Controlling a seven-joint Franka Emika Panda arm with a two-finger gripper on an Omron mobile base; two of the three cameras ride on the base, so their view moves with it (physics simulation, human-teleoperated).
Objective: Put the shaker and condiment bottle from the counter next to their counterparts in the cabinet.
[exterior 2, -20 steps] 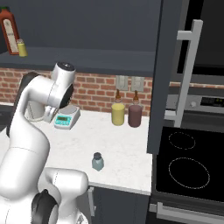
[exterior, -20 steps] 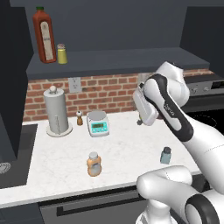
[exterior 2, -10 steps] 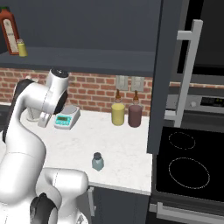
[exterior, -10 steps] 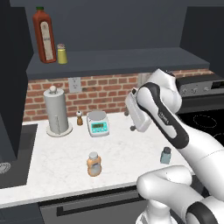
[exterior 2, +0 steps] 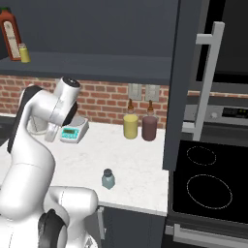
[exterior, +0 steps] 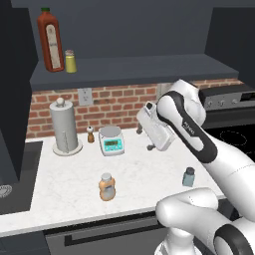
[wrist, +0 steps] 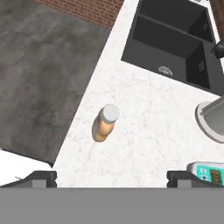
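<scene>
The robot's pincer [exterior: 145, 137] hangs in the air above the white marble-look table [exterior: 64, 174], wide open and holding nothing; in the hand view its two dark fingertips [wrist: 40, 178] stand far apart at the bottom edge. It sits above the back half of the table, just right of a small white kitchen scale with a teal display [exterior: 111, 141], well clear of both task items.

The small peach-orange translucent condiment bottle with a pale grey-white cap [exterior: 106, 187] stands upright near the table's front edge, left of the arm. In the hand view (looking steeply down) the same bottle [wrist: 105, 124] stands alone on bare marble between the fingertips' lines, with a dark double sink [wrist: 175, 41] beyond it.

The small pale teal-blue translucent shaker with a dark grey cap [exterior: 189, 177] stands upright near the front right part of the table, close beside the arm's white forearm; from the right base view it [exterior 2: 108, 178] is alone near the front edge.

Up in the dark charcoal-grey cabinet [exterior: 149, 67], a tall red bottle with a green cap [exterior: 50, 41] stands at the shelf's left end, with a small yellow shaker with a silver cap [exterior: 70, 62] just beside it on the right.

A grey paper-towel holder [exterior: 64, 127] and a tiny brown-and-white pepper mill [exterior: 90, 134] stand against the brick wall.
</scene>
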